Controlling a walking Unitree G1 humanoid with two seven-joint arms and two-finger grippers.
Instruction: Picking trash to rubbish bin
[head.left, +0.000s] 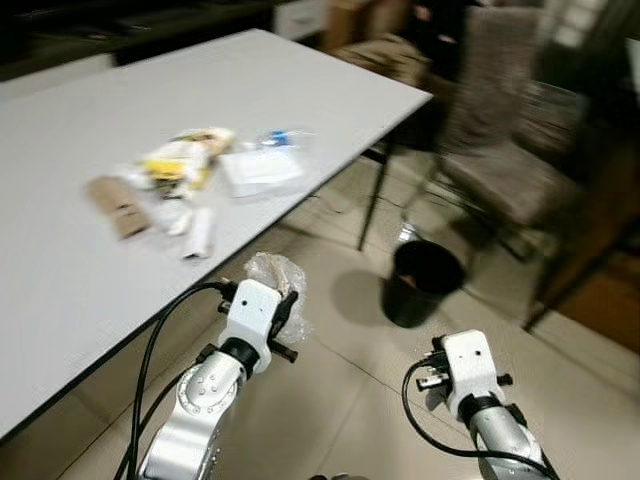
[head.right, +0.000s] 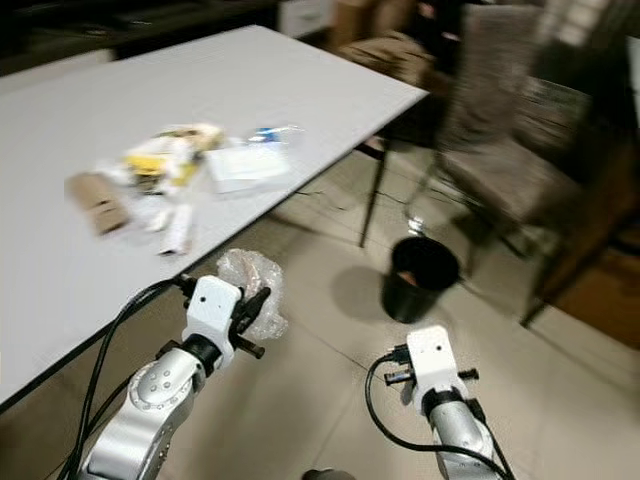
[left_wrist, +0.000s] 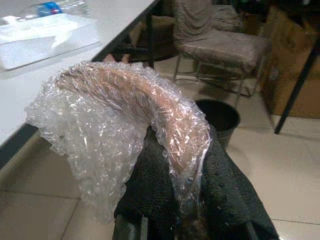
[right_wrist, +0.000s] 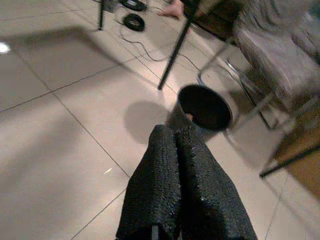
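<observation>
Crumpled clear bubble-wrap wad (left_wrist: 120, 135) carried toward round black plastic bin (head.left: 424, 282).
Left gripper (head.left: 280, 318) jaws pinch it loosely; it could slip short. Right gripper (right_wrist: 175, 185) jaws closed, empty.

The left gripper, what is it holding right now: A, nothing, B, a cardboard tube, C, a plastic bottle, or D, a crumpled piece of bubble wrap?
D: the left gripper has its black fingers shut on crumpled bubble wrap, held above the floor beside the table edge.

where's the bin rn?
The black bin stands on the tiled floor, ahead and right of the table's corner leg, near the chair.
</observation>
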